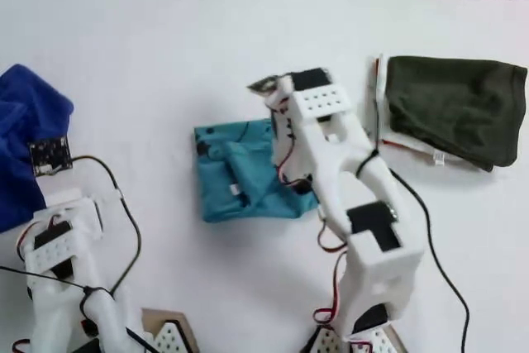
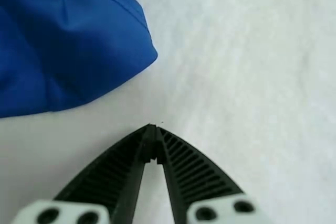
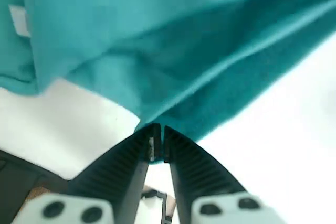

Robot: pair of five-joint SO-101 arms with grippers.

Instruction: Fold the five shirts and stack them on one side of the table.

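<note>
Hands both closed: right hand [image 3: 156, 130] apparently pinching teal shirt [image 3: 157, 40] edge; left hand [image 2: 153, 128] empty, near blue shirt [image 2: 63, 45].

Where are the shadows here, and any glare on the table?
High view: even light, no glare on the table, faint shadow at the near edge of the teal shirt. Left wrist view: soft shadow along the edge of the blue shirt. Right wrist view: a dark shaded band under the teal shirt's fold.
</note>
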